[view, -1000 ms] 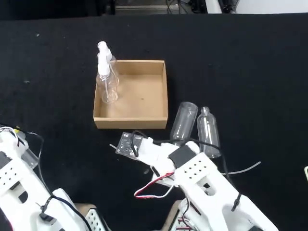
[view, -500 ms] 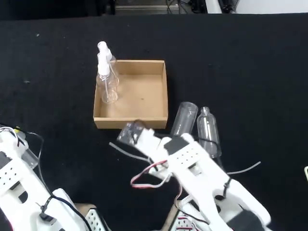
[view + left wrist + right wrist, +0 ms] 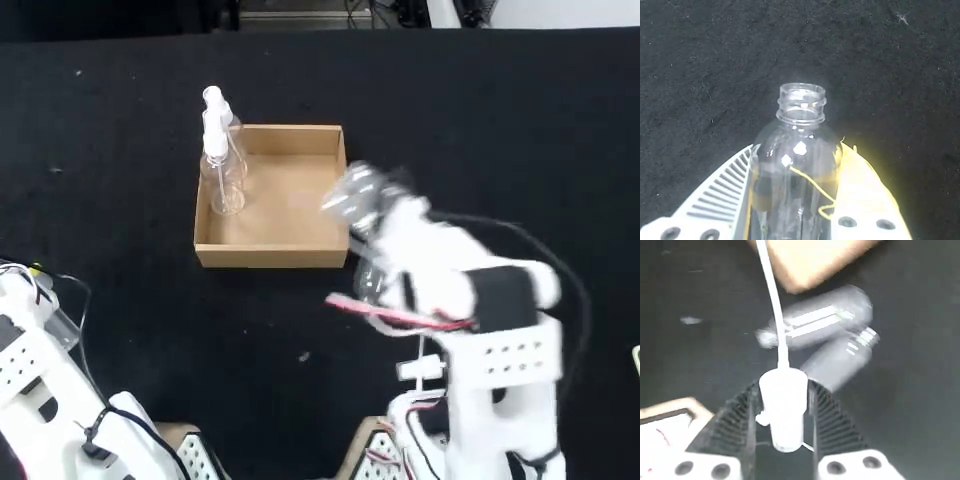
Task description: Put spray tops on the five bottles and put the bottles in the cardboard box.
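Note:
My left gripper (image 3: 799, 148) is shut on a clear bottle (image 3: 800, 130) with an open, capless neck; it sits low at the front left of the table, on the left arm (image 3: 35, 375). A white spray top (image 3: 783, 410) with its long dip tube (image 3: 771, 300) is clamped in my right gripper (image 3: 783, 385). The right arm (image 3: 440, 270) is blurred, just right of the cardboard box (image 3: 290, 250). Beyond the spray top, two capless bottles (image 3: 815, 325) lie side by side on the table; one of them (image 3: 368, 280) peeks out under the arm. Two bottles with spray tops (image 3: 222, 175) stand at the box's far left corner.
The table is covered in black cloth (image 3: 480, 120). The box's near corner (image 3: 815, 260) lies just past the lying bottles. A small white fleck (image 3: 305, 356) lies on the cloth in front of the box. The right arm's base (image 3: 440, 440) stands at the front edge.
The right arm has swung up and to the right, from in front of the box to over the lying bottles, carrying the spray top. The left arm has stayed still.

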Available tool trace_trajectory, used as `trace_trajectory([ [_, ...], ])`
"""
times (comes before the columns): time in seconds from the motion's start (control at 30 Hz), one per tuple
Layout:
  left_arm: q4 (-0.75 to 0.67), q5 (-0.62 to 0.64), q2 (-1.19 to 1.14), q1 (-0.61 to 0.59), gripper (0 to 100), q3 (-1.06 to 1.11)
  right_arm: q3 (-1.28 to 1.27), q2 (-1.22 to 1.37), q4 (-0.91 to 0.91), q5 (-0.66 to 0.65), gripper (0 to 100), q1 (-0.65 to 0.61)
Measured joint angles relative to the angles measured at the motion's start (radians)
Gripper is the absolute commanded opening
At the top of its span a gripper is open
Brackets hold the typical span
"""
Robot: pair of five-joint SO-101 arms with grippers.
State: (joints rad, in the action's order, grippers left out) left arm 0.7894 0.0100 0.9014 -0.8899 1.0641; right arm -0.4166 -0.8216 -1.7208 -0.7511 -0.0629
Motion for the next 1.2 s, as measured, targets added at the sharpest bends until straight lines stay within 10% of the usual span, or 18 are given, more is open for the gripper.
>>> trace_trajectory([
  [0.4,0.0,0.002,0.0,0.155,3,0.002,0.0,0.519,0.43,0.23,1.2,0.704],
  [0.77,0.0,0.0,0.0,0.405,3,0.002,0.19,1.037,0.491,0.657,31.4,0.755],
  [1.0,0.0,0.0,0.0,0.514,3,0.002,0.407,1.043,0.259,0.54,32.5,0.687],
  [1.2,0.0,0.0,0.0,0.539,3,0.011,0.582,1.043,0.13,0.137,32.8,0.677],
])
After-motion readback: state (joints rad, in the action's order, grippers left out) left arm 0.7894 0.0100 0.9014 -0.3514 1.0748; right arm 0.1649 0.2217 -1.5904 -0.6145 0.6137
